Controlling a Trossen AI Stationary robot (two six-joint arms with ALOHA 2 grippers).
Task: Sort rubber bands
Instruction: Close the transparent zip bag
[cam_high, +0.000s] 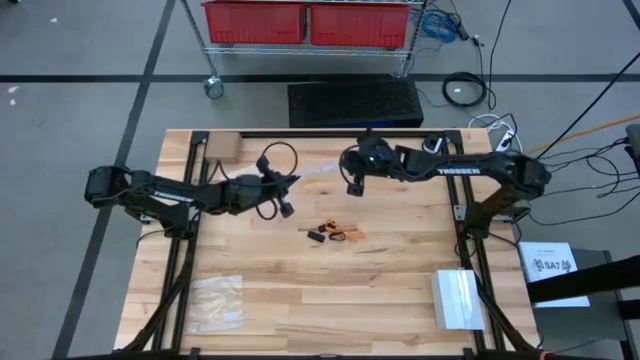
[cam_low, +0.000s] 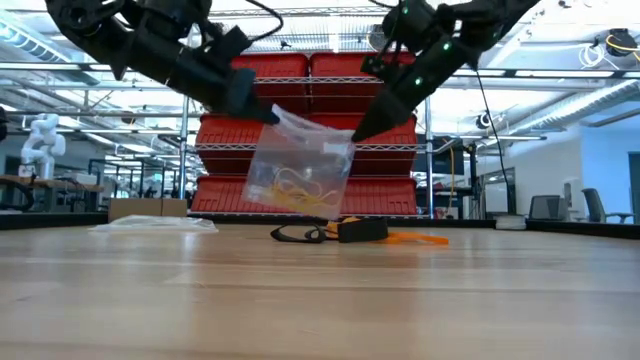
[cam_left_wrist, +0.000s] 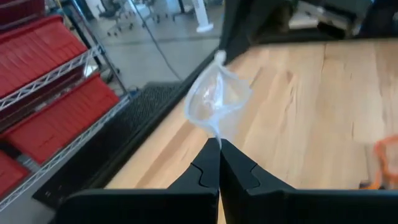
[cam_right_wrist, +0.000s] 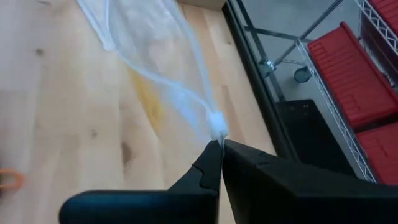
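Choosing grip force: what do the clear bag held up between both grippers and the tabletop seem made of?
Clear bag: thin, glossy, soft plastic film by its look; it crumples, and yellow rubber bands show through. Light tabletop: wooden planks, with visible grain, seams and knots, smooth-looking.

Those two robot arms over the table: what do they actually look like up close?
Both are dark, jointed arms with black cables looping beside them. The right arm carries white lettering along one link. The left gripper and right gripper each end in two black, tapering jaws with stepped inner edges.

Both arms raised above mid-table, left end effector (cam_left_wrist: 218, 163) and right end effector (cam_right_wrist: 221, 160) pinched shut.
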